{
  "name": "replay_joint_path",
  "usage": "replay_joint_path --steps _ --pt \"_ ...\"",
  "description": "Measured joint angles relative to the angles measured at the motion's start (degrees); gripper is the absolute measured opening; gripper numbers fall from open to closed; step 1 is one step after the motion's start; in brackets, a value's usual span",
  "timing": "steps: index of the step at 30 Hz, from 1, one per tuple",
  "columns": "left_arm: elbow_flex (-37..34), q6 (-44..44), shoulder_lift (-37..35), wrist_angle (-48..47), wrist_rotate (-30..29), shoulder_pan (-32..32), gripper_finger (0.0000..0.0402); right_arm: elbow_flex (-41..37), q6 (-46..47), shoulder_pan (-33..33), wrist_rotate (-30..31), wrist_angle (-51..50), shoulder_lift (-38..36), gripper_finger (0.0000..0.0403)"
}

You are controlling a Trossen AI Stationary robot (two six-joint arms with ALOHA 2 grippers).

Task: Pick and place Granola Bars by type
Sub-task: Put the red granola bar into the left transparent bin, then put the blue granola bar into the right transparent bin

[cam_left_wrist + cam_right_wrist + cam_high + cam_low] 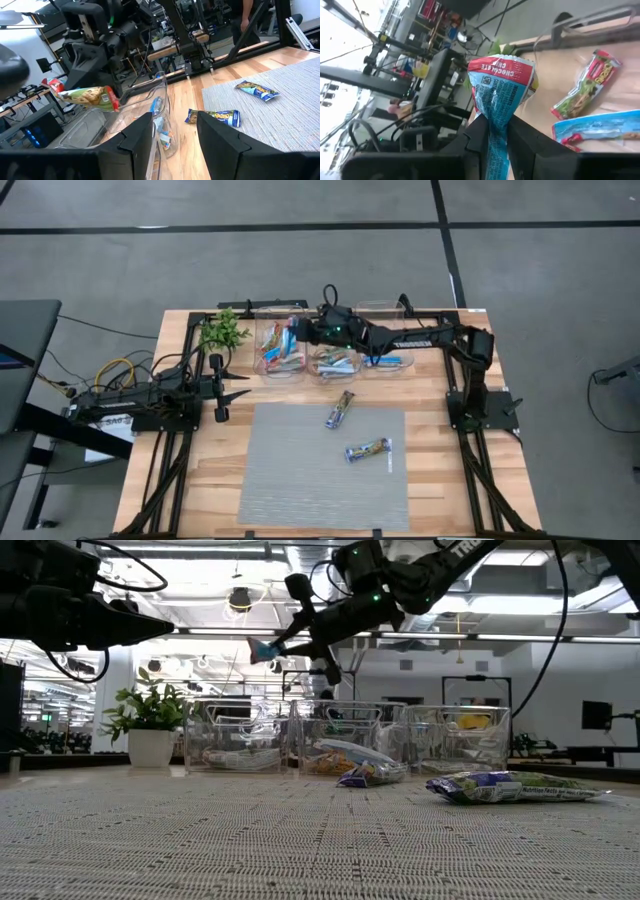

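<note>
Green plant point(223, 332) beside bins point(281, 350); two bars point(340, 410) on mat point(300, 470).

3 bins point(333, 355) along the counter's point(440, 470) rear edge; plant point(223, 332) left of them; 2 bars point(341, 410) on the mat point(300, 470) in front.

Three clear bins point(283, 355) stand in a row at the back of the worktop point(440, 470). Beside them is one green plant point(223, 332). In front of the bins, two granola bars point(341, 409) lie on one grey mat point(300, 480).
</note>
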Motion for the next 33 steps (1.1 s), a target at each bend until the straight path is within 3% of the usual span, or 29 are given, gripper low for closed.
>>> replay_joint_path --steps 9,24,33 --pt "0.0 0.0 0.0 0.0 0.0 0.0 0.0149 0.0 -7.3 -1.0 -5.3 -0.7 0.0 0.0062" --pt "0.0 0.0 0.0 0.0 0.0 0.0 0.0149 0.0 -7.5 -1.5 -5.8 -0.6 0.0 0.0222" --pt "0.0 0.0 0.0 0.0 0.0 0.0 0.0149 0.0 -7.5 -0.1 -7.5 -0.2 0.0 0.0244"
